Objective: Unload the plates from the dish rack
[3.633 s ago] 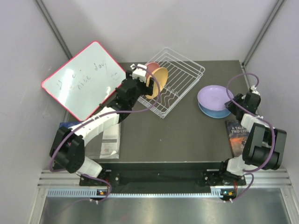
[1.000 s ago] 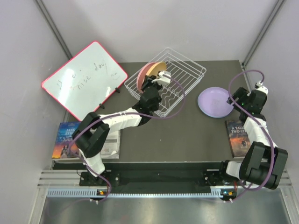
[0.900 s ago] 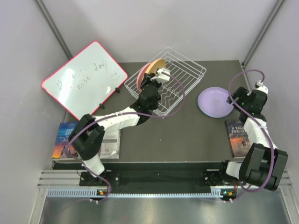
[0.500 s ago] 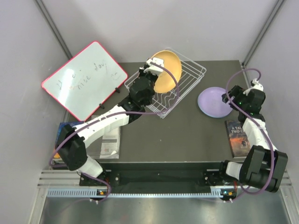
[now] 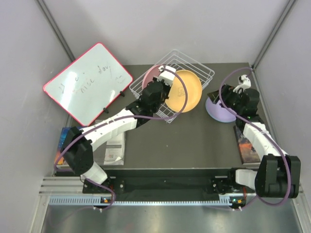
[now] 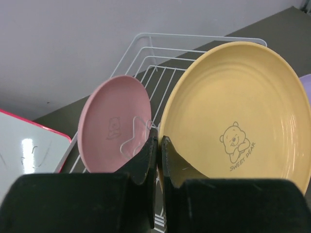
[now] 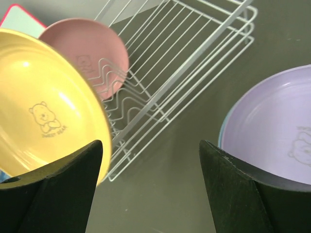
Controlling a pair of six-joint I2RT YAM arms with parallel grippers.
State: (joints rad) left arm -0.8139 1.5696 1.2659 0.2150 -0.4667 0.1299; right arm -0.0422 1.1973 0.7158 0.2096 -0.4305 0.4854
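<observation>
My left gripper (image 5: 170, 83) (image 6: 156, 141) is shut on the rim of the orange plate (image 5: 185, 91) (image 6: 243, 116) and holds it tilted in the air over the near right side of the dish rack (image 5: 197, 68) (image 6: 160, 53). The pink plate (image 5: 149, 76) (image 6: 114, 124) stands upright in the rack's wavy wires. The lilac plate (image 5: 219, 110) (image 7: 272, 121) lies on the table to the right, on top of a light blue plate (image 7: 221, 141). My right gripper (image 5: 215, 96) (image 7: 150, 143) hangs open above the lilac plate's left edge, facing the orange plate (image 7: 43, 111), with nothing between its fingers.
A red-framed whiteboard (image 5: 87, 82) leans at the back left. A book (image 5: 68, 138) and a leaflet (image 5: 114, 145) lie near the left front edge. Another book (image 5: 245, 145) lies at the right front under my right arm.
The left gripper has lifted the orange plate out of the rack and swung it right, turning its face up. The right gripper has moved left towards it.
</observation>
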